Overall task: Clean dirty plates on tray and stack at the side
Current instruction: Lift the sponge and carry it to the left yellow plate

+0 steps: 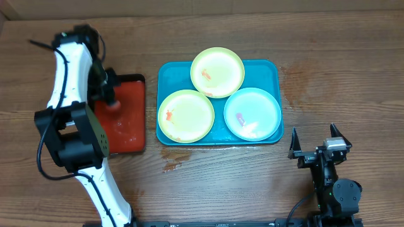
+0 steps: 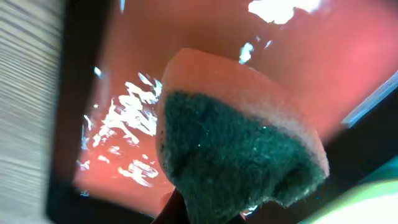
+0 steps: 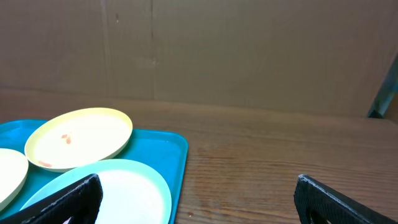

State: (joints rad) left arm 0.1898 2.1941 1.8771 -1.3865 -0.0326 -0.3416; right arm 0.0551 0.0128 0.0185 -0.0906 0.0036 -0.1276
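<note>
The teal tray (image 1: 275,70) holds three plates: a yellow-green plate (image 1: 217,72) at the back, a yellow-green plate (image 1: 185,115) at the front left, and a pale mint plate (image 1: 252,113) at the front right, each with small red smears. My left gripper (image 1: 111,101) is over the red tray (image 1: 129,123), shut on a sponge (image 2: 239,149) with a dark green scrub face and a pink-orange back. My right gripper (image 1: 319,142) is open and empty, right of the teal tray (image 3: 168,149). The mint plate (image 3: 124,190) and the back plate (image 3: 81,137) show in the right wrist view.
The red tray (image 2: 205,37) with a black rim has wet, shiny patches. Wet marks lie on the wood (image 1: 303,75) to the right of the teal tray and in front of it (image 1: 172,165). A cardboard wall (image 3: 249,56) stands behind the table.
</note>
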